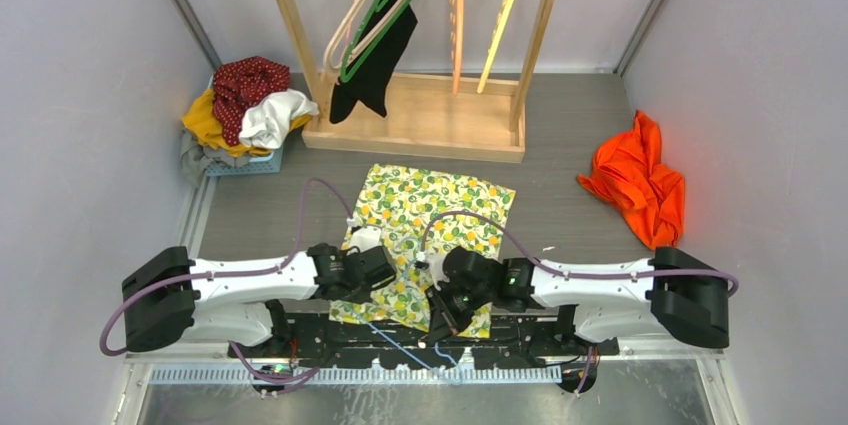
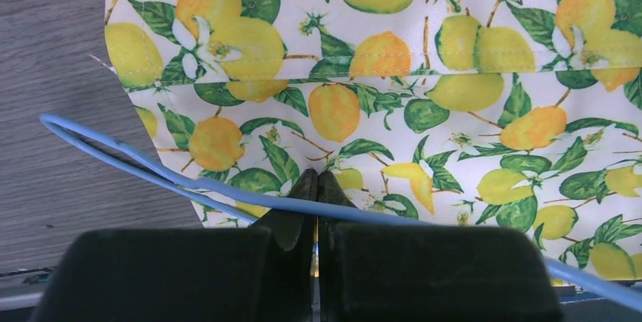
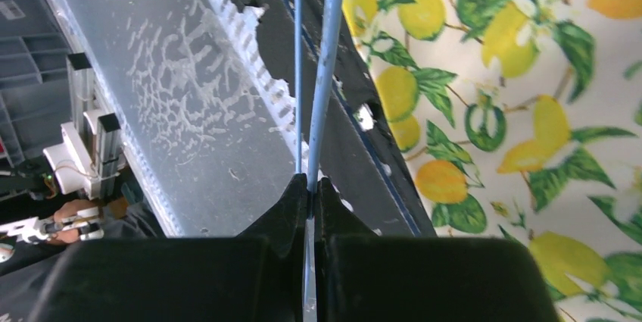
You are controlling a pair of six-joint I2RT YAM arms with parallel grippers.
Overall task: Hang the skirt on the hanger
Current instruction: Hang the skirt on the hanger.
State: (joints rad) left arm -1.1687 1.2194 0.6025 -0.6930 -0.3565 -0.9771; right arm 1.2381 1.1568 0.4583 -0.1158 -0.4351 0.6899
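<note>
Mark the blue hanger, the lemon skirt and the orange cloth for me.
blue hanger (image 3: pixel 325 72), right wrist view, on its thicker wire strand.
lemon skirt (image 1: pixel 420 195), top view, middle of the flat fabric.
orange cloth (image 1: pixel 635 185), top view, centre of the heap.

White fabric skirt (image 1: pixel 430 210) printed with yellow and orange lemons, green leaves. Thin wire hanger (image 3: pixel 325 72), light blue. Crumpled cloth (image 1: pixel 635 185) at right, bright orange. Bunched cloth (image 1: pixel 245 80) atop basket, dark red with white dots. Hanging garment (image 1: pixel 375 70), black.

Bright, even overhead light leaves only soft shadows on the table (image 1: pixel 560 195), the top view is sharp, the wrist views soften close to the lens where the blue hanger (image 3: pixel 325 72) blurs, and glare whitens the shiny panel (image 3: pixel 189 110).
</note>
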